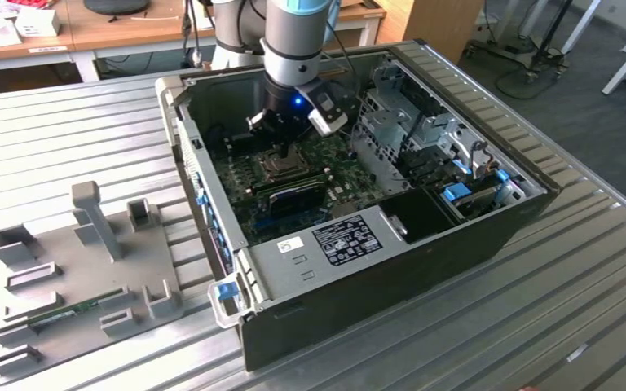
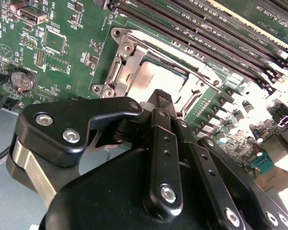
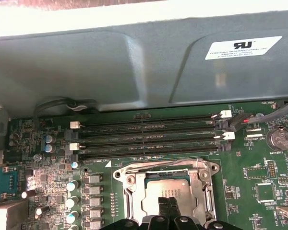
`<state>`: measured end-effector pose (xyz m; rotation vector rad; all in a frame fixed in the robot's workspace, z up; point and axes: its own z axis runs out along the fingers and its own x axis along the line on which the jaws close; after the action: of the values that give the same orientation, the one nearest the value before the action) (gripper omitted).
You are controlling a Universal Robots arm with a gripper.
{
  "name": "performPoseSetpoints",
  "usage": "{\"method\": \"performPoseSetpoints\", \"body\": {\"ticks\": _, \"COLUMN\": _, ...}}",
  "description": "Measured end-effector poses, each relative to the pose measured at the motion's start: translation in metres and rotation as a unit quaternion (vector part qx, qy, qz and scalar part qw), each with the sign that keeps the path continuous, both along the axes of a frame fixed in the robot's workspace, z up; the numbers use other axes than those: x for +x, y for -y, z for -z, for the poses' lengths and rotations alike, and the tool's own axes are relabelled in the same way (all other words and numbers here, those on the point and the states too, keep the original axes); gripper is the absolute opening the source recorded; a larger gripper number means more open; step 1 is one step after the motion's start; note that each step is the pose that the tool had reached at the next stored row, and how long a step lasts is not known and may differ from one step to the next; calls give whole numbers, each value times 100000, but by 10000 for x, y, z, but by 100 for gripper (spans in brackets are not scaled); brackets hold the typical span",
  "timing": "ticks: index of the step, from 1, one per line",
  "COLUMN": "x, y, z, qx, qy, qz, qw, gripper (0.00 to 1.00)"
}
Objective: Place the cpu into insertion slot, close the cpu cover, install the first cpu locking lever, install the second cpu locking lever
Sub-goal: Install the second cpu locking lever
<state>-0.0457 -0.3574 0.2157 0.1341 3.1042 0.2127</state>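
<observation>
The black two-fingered gripper (image 3: 169, 207) hangs directly above the dull grey square cpu (image 3: 167, 190), which already lies in the dark silver-rimmed insertion slot (image 2: 159, 72) near the middle of the green motherboard (image 2: 62, 52). The jaws are pressed together, holding nothing, tips just over the chip's face. The thin silvery cpu cover (image 3: 201, 184) frames the chip and appears to lie down around it.

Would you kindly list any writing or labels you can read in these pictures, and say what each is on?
White sticker on the grey case wall, first wrist view: print too blurred to quote.
Black label on the grey metal panel inside the case, exterior view: too small to read.
White lettering on the green motherboard, first wrist view: too small to read.
</observation>
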Motion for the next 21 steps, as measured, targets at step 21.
{"method": "performPoseSetpoints", "body": {"ticks": 21, "x": 0, "y": 0, "z": -233, "qx": -194, "qy": -48, "qz": 2, "qw": 100000, "gripper": 10}}
